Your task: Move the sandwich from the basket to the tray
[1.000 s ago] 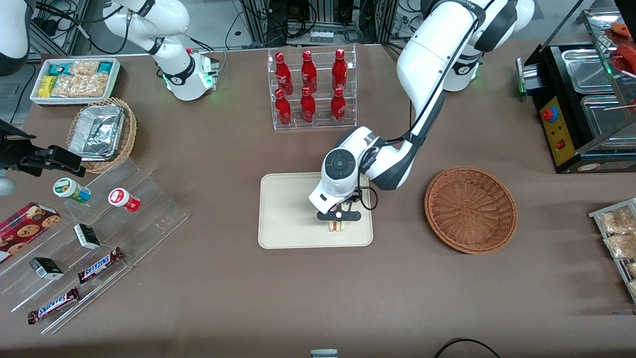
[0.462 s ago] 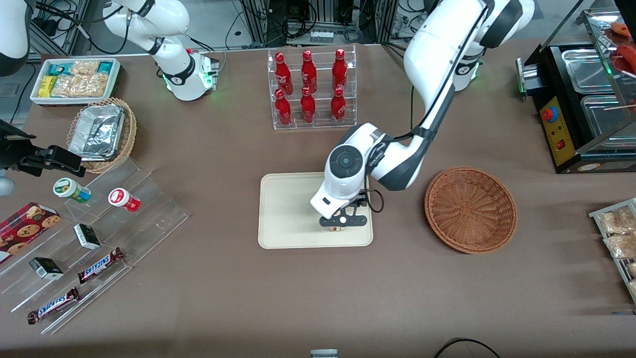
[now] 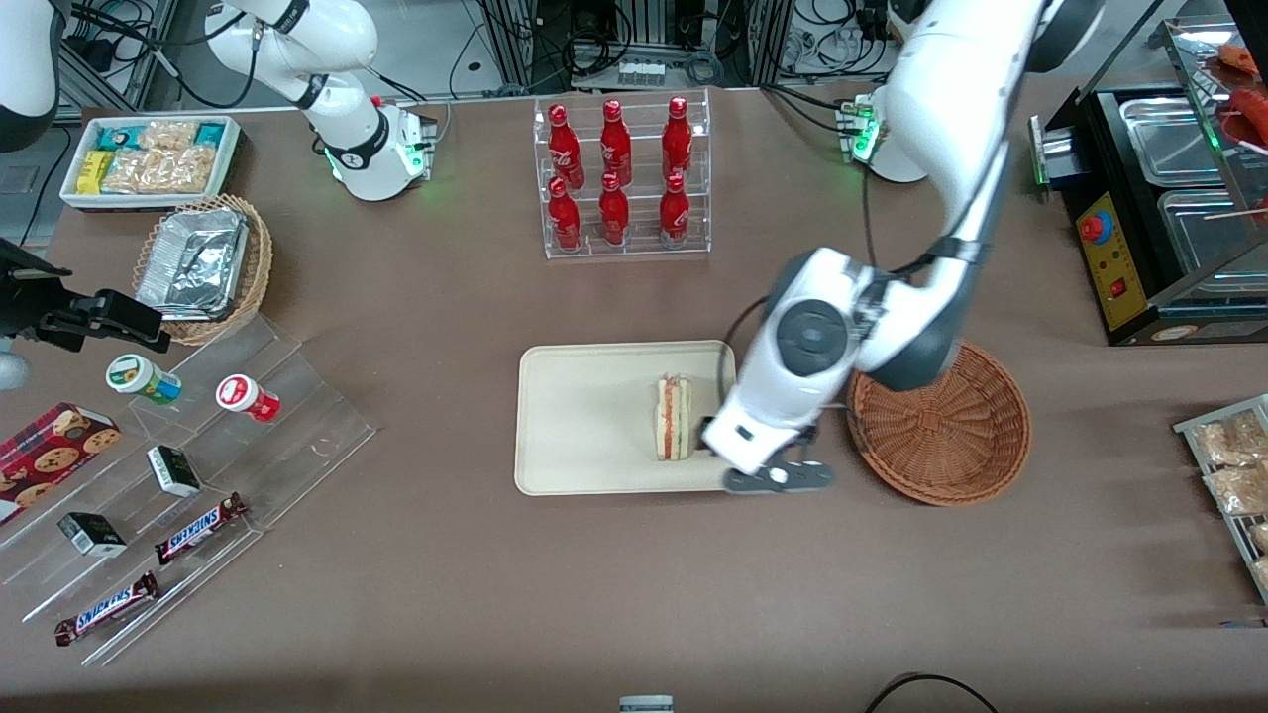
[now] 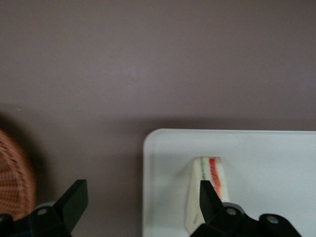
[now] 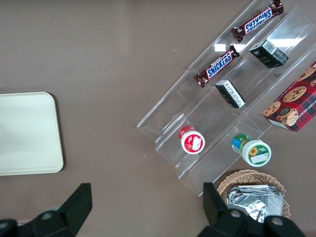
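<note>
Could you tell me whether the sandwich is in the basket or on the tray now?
On the tray. The sandwich stands on the tray, the basket holds nothing, and the open end effector is off it, above the tray's edge.

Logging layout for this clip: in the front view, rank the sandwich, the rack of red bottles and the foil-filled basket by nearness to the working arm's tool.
The open tool hovers between tray and brown basket.
1. Triangular white-bread sandwich, on the cream tray.
2. Clear rack of red bottles, farther from the camera.
3. Tan wicker basket with foil, toward the parked arm's end.
</note>
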Controlling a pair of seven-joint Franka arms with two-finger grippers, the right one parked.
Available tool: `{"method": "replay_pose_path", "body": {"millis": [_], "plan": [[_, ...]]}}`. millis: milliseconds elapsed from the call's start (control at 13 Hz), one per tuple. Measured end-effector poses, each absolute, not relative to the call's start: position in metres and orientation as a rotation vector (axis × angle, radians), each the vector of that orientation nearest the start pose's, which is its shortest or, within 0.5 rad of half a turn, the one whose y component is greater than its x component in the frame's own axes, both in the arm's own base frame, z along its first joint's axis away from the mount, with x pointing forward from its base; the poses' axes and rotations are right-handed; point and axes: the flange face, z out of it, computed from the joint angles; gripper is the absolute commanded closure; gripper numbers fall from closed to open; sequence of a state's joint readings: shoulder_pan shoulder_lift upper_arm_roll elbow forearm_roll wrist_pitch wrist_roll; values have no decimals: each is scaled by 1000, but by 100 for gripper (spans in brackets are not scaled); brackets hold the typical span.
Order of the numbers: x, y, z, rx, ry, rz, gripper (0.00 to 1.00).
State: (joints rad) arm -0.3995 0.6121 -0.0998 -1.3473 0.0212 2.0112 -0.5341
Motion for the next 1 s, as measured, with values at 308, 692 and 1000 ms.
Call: {"method": "replay_pose_path", "body": {"millis": [308, 692, 1000], "plan": [[671, -236, 403, -3179, -34, 67, 0], [661, -167, 460, -3150, -81, 165, 0], [636, -155, 510, -3129, -91, 190, 0]]}}
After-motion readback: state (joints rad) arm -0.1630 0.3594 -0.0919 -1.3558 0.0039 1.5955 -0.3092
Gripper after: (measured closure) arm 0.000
